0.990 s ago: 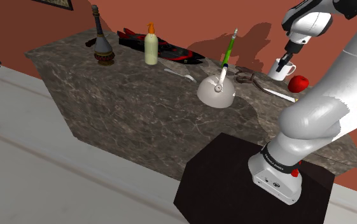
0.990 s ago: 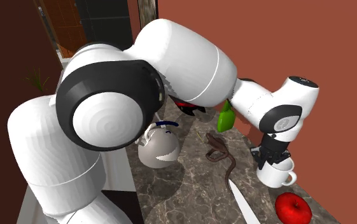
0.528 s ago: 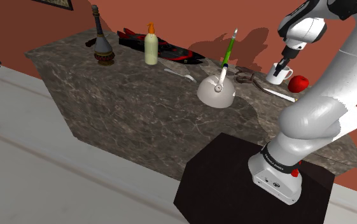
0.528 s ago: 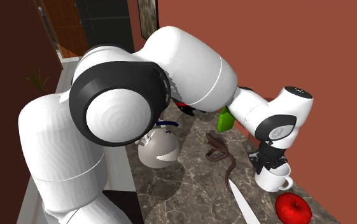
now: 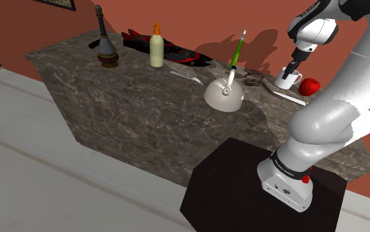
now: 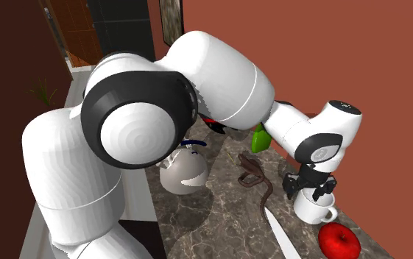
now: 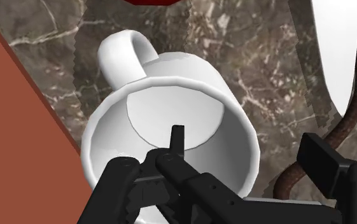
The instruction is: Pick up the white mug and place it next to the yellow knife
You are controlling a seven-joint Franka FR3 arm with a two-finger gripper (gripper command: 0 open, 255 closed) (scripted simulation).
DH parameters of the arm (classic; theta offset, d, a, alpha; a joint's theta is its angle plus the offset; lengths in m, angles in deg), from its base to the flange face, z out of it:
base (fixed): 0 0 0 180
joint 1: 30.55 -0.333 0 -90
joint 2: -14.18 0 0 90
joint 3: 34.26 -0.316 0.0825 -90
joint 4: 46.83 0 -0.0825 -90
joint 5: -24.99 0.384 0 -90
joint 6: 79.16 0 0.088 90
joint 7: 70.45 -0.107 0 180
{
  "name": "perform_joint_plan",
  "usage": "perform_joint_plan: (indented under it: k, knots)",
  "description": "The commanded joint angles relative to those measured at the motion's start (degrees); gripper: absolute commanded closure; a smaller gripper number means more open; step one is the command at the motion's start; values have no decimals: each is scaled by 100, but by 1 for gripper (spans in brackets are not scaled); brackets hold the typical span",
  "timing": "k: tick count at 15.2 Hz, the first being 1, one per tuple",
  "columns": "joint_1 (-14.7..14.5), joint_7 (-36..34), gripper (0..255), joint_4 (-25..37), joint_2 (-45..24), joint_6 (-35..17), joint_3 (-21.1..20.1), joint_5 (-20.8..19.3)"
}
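A: Where is the white mug [image 5: 286, 80] sitting?
B: Upright on the dark marbled desk [image 5: 144, 112], out at the shoulder view's 2 o'clock and close to the red wall [image 5: 196, 23].
A: And the knife [image 5: 287, 97]?
B: Flat on the desk at the mug's 6 o'clock in that view. In the second exterior view its pale blade lies at the mug's 8 o'clock. They are just beside each other, and the wrist view shows a strip of desk between them.
A: What about the gripper [image 6: 311, 193]?
B: It points down right over the mug. Its jaws are spread apart: one tip reaches inside the cup, the other stands outside, and the rim passes between them. Neither presses on it.
A: Anything else close by?
B: A red apple [image 6: 338, 240] at the mug's 5 o'clock in the second exterior view, on the handle's side. A brown curved thing [image 6: 256, 180] lies at its 10 o'clock.
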Motion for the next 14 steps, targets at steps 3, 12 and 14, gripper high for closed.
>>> perform_joint_plan:
  k: [3,12,14]
  knots:
    - [0,0,0,0,0,0,0,0]
    - [-64,-209,0,348,394,664,52,-302]
    - [-64,-209,0,348,394,664,52,-302]
